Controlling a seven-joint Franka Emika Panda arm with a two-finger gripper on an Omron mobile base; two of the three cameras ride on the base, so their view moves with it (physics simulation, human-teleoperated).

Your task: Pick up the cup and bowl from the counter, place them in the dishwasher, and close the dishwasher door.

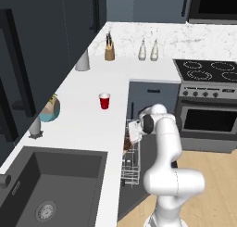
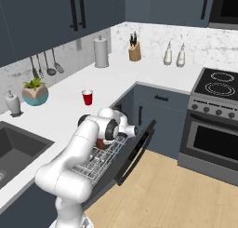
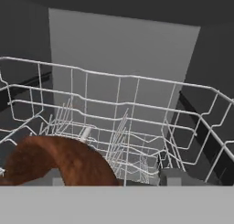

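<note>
A: Item 1, arm pose?
B: White arm is seen bent over, elbow up, forearm reaching down toward the dishwasher. Gripper is held over the white wire rack, at the rack's counter-side end. Jaw state: cannot be told from the pics; finger tips are hidden behind the hand in both base views and barely visible in hand view.

A: Item 2, bowl?
B: Bowl, dark reddish-brown, is logged in the rack, lower left corner of hand view, tilted on edge among the tines. Which way its opening faces cannot be told. Whether it is touched by the gripper cannot be told. In left base view just a brown sliver is seen under the wrist.

A: Item 3, cup?
B: Cup, red w/ white rim, is stood upright on the counter, long axis vertical, mouth up, near the counter's front edge by the inner corner of the L.

A: Item 4, door?
B: Dishwasher door is shown dropped open, tilted, handle bar on its outer face; seen best in right base view. Rack interior and tines are given best by hand view.

A: Other stock?
B: Sink at counter's near end; teal planter at back edge; knife block in far corner.
</note>
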